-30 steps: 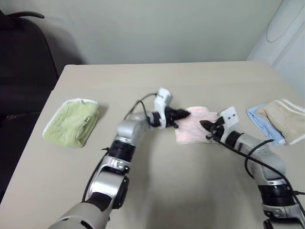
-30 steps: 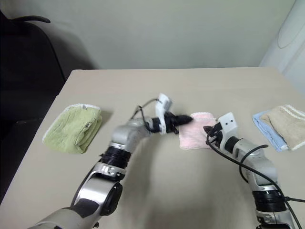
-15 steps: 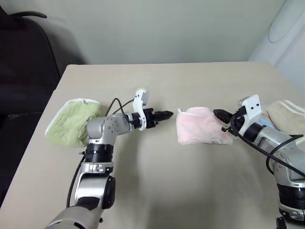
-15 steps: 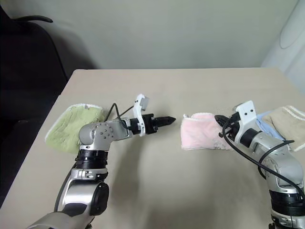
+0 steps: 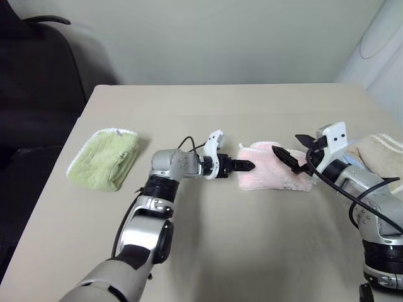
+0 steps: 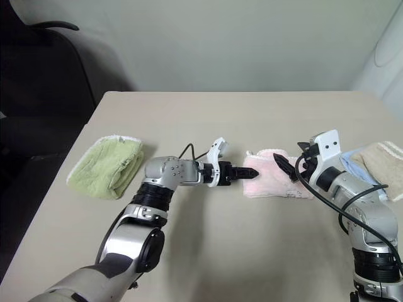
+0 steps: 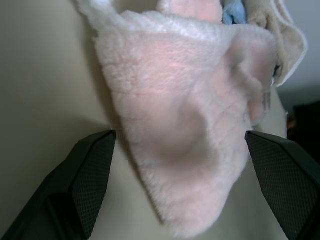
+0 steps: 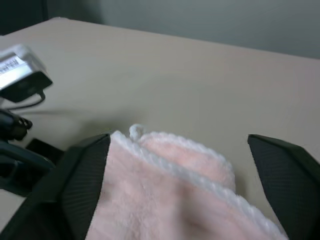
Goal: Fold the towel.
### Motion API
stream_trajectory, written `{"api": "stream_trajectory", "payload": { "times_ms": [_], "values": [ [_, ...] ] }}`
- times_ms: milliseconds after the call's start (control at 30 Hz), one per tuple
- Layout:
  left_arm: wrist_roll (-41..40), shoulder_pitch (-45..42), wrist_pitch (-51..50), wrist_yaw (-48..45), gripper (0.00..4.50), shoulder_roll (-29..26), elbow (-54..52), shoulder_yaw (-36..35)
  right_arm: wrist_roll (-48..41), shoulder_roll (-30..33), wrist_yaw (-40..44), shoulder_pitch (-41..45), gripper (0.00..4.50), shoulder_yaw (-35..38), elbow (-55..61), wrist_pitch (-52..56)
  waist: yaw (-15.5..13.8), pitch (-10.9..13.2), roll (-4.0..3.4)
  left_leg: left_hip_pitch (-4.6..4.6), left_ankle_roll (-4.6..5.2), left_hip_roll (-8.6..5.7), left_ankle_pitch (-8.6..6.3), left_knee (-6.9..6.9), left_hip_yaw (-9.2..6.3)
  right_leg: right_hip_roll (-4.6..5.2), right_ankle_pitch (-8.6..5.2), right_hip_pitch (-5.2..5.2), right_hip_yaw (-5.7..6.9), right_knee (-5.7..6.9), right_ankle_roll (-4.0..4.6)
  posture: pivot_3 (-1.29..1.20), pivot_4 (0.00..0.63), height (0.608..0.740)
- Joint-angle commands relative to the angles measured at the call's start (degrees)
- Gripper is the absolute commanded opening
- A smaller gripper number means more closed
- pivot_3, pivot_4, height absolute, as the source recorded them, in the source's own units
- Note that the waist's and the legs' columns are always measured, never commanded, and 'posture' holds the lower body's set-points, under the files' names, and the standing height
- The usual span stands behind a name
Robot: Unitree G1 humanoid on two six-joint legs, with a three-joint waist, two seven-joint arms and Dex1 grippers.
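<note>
Towel (image 5: 272, 172) lies folded on desk (image 5: 252, 113). Left tool (image 5: 247, 166) and right tool (image 5: 291, 151), both wide open and empty, flank it, likely positioned to tidy the fold.

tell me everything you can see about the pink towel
The pink towel is a small, fluffy terry cloth with a whitish hem, folded into a thick, slightly rumpled bundle. It lies flat on the beige table, near the middle. The left gripper points at its left edge with fingers spread on either side, and the right gripper stands open above its right end. Neither one grips it.
</note>
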State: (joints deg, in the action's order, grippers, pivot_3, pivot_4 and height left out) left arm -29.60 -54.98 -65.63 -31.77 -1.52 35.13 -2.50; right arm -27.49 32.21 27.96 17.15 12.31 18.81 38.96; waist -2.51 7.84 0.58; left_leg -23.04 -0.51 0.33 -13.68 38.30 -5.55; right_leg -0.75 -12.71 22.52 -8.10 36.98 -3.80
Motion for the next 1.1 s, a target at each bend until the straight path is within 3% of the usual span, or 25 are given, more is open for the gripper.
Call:
{"api": "stream_trajectory", "payload": {
  "times_ms": [33, 200, 267, 667, 800, 900, 1000, 1100],
  "values": [
    [-0.3, -3.3, 1.4, 0.9, 4.50, 4.6, 6.4, -1.8, 0.3, -0.5, -1.6, 0.2, 4.46, 1.2, 2.6, -1.4, -0.1, 0.0, 0.00, -0.01, 0.07, -0.15, 0.02, 0.00, 0.00, 0.08, -0.04, -0.03, 0.01, -0.01, -0.11, 0.00, 0.150, 0.735],
    [0.6, -6.7, 4.0, 1.8, 4.50, 7.5, 12.5, -3.7, 0.9, -1.1, -2.7, 0.3, 4.46, 1.3, 2.6, -2.0, -0.1, 0.0, 0.01, -0.11, 0.19, -0.52, 0.07, 0.03, 0.03, 0.30, -0.15, -0.06, -0.02, -0.03, -0.51, 0.00, 0.150, 0.735],
    [1.3, -7.3, 4.8, 1.7, 4.13, 7.7, 13.6, -3.5, 1.1, -1.3, -3.0, 0.5, 4.50, 1.3, 2.5, -2.2, -0.2, 0.0, 0.01, -0.13, 0.13, -0.57, 0.10, 0.03, 0.04, 0.44, -0.19, -0.05, -0.02, -0.04, -0.59, 0.00, 0.150, 0.735],
    [0.9, -6.0, 6.0, 3.2, 0.02, 6.8, 11.5, -6.9, 2.0, -2.9, -4.7, 3.2, 4.50, 1.6, 0.2, -4.3, 0.1, 0.0, 0.01, -0.17, 0.01, -0.70, 0.17, -0.02, 0.28, 0.73, -0.33, 0.06, -0.02, -0.06, -0.78, 0.00, 0.150, 0.735],
    [0.6, -5.4, 5.4, 4.0, 0.02, 7.0, 10.3, -7.8, 2.2, -3.2, -5.0, 3.6, 4.50, 1.6, -0.2, -4.7, 0.1, 0.0, 0.01, -0.17, 0.01, -0.70, 0.17, -0.03, 0.28, 0.73, -0.33, 0.07, -0.02, -0.05, -0.78, 0.00, 0.150, 0.735],
    [-5.1, -6.2, 3.3, 5.4, 0.02, 4.2, 0.2, -14.0, 3.3, -4.2, -9.4, 6.6, 4.50, 5.3, -3.4, -7.4, 0.4, 0.0, 0.01, -0.25, 0.01, -0.70, 0.18, -0.03, 0.30, 0.73, -0.32, 0.17, -0.04, -0.04, -0.77, 0.00, 0.150, 0.735],
    [-11.6, -10.0, 0.6, 11.1, 0.02, -3.4, -7.4, -24.4, 2.7, -3.8, -10.1, 7.4, 4.50, 7.2, -4.5, -7.6, 1.4, 0.1, 0.00, -0.57, -0.17, -0.67, 0.36, -0.05, 0.29, 0.69, -0.17, 0.60, -0.05, 0.03, -0.71, 0.00, 0.150, 0.735],
    [-13.9, -10.3, -0.9, 14.0, 0.02, -5.1, -9.9, -26.8, 2.8, -3.8, -10.1, 7.4, 4.50, 7.3, -4.5, -7.7, 1.8, 0.0, -0.03, -0.65, -0.29, -0.51, 0.44, -0.25, 0.27, 0.47, -0.11, 0.79, -0.05, 0.01, -0.60, 0.00, 0.150, 0.735]
  ]
}}
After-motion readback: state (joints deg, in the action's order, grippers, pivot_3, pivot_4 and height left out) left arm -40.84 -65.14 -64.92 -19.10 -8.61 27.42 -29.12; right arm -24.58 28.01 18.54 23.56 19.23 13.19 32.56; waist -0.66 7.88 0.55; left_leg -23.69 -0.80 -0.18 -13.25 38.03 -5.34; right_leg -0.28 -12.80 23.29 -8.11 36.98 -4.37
